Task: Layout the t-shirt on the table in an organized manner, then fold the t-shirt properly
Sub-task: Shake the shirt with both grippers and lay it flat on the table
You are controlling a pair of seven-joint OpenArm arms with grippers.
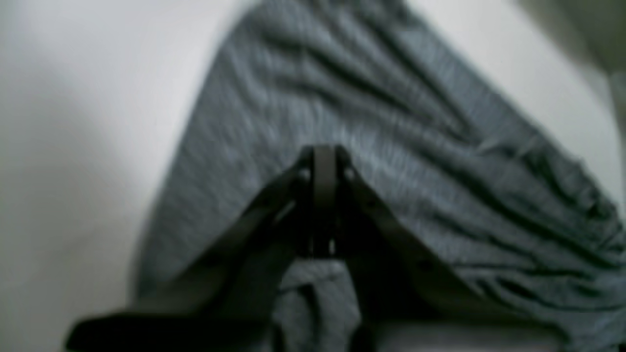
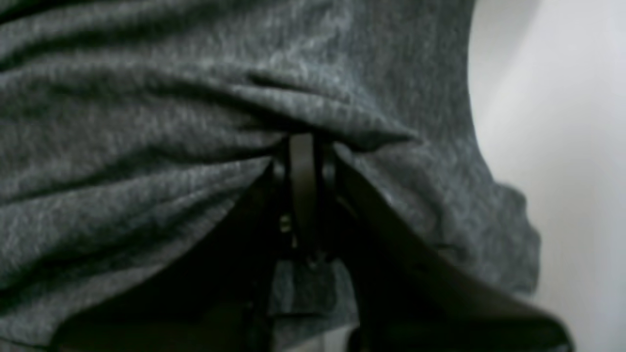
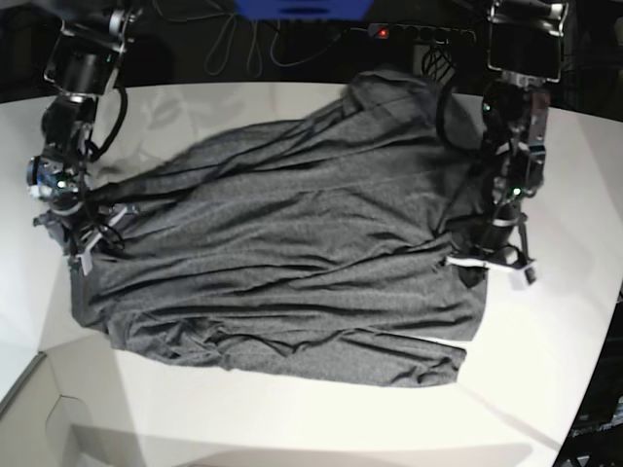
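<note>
Base view shows the t-shirt (image 3: 282,263) spread wide across the middle of the table (image 3: 292,418), its dark grey knit crossed by long wrinkles that run from the left edge of the frame toward the right, with one lobe of cloth reaching up to the top centre and the lower hem lying ragged toward the bottom of the frame. At the far left of that view the right gripper (image 3: 83,233) sits down at the shirt's left edge, and at the right of the frame the left gripper (image 3: 487,255) sits at the shirt's right edge, the two well apart with the whole garment between them. From the left wrist view, the left gripper (image 1: 324,151) has its jaws pressed together with grey fabric bunched between the fingers lower down, pleats fanning away toward the lower right and bare white table on the left. From the right wrist view, the right gripper (image 2: 303,142) likewise has its jaws together, clamped on a fold of the shirt that drapes over its tip, with white table visible along the right side of the frame
</note>
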